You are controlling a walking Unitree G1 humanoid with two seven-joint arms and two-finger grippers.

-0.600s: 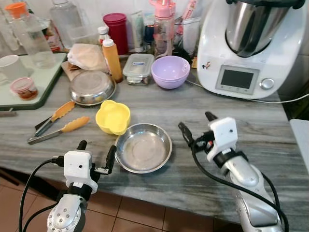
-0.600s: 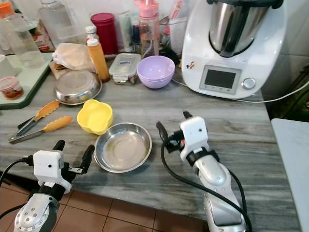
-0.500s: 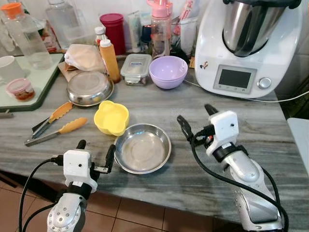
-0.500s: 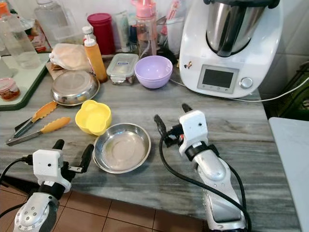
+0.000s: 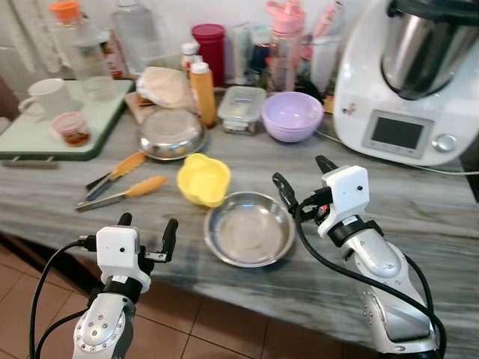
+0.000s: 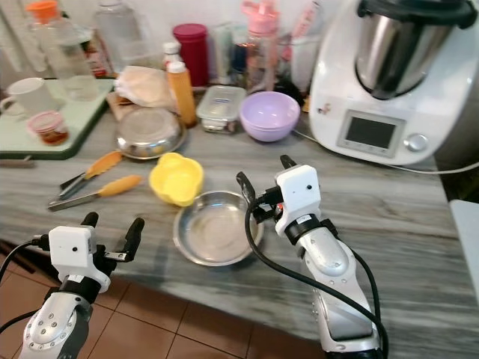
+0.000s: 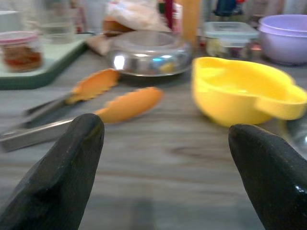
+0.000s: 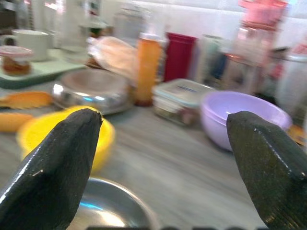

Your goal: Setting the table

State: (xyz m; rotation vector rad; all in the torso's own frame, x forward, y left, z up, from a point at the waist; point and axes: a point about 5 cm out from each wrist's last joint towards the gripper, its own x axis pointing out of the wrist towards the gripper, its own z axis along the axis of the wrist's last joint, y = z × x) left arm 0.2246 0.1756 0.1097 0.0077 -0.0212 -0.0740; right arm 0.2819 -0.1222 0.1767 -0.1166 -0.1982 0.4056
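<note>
A steel bowl [image 5: 249, 238] sits on the grey marble counter [image 5: 419, 224] near its front edge, with a yellow flower-shaped bowl [image 5: 203, 179] just behind it to the left. My right gripper [image 5: 301, 173] hovers open over the steel bowl's right rim, nothing between its fingers. Low at the counter's front edge, left of the steel bowl, my left gripper [image 5: 148, 225] is open and empty too. A lilac bowl [image 5: 293, 115] and a second steel dish [image 5: 171, 133] stand farther back. Orange-tipped tongs [image 5: 123, 185] lie to the left.
A big white kitchen machine [image 5: 412, 82] fills the back right. Bottles, a red canister [image 5: 209, 51], an orange sauce bottle [image 5: 202, 93] and a glass box [image 5: 241, 108] crowd the back. A green tray [image 5: 30, 142] with a mug [image 5: 46, 96] and jar stands far left.
The whole view has shifted right, so the camera has turned left. My right gripper has risen a little over the steel bowl's right rim. Objects stay in place.
</note>
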